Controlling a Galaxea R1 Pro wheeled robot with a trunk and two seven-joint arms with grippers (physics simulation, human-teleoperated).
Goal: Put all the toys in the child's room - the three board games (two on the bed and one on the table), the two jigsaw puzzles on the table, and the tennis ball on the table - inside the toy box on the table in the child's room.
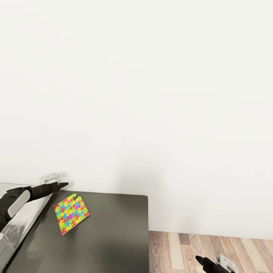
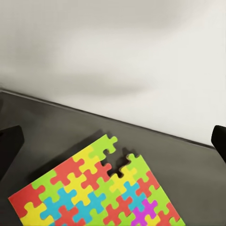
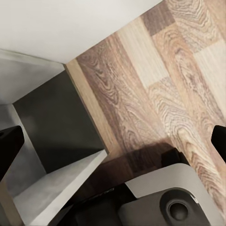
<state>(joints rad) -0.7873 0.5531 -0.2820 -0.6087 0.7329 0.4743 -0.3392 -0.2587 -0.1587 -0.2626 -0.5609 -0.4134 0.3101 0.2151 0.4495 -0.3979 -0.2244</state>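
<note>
One jigsaw puzzle (image 1: 71, 213), a flat square of yellow, red, blue and green pieces, lies on a dark grey cabinet top (image 1: 110, 235) close to the white wall. My left gripper (image 1: 60, 185) hovers just beyond the puzzle's far corner, near the wall. In the left wrist view the puzzle (image 2: 94, 188) lies below the left gripper (image 2: 113, 143), whose dark fingertips stand wide apart and hold nothing. My right gripper (image 1: 203, 261) hangs low over the wooden floor; in the right wrist view the right gripper (image 3: 113, 141) is open and empty. A strip of the pale grey table (image 1: 28, 218) shows at the far left.
A plain white wall (image 1: 151, 94) fills the space behind the cabinet. Wooden floor (image 1: 227, 246) lies to the cabinet's right. The right wrist view shows the cabinet's dark side (image 3: 56, 127) and part of my own base (image 3: 165, 197).
</note>
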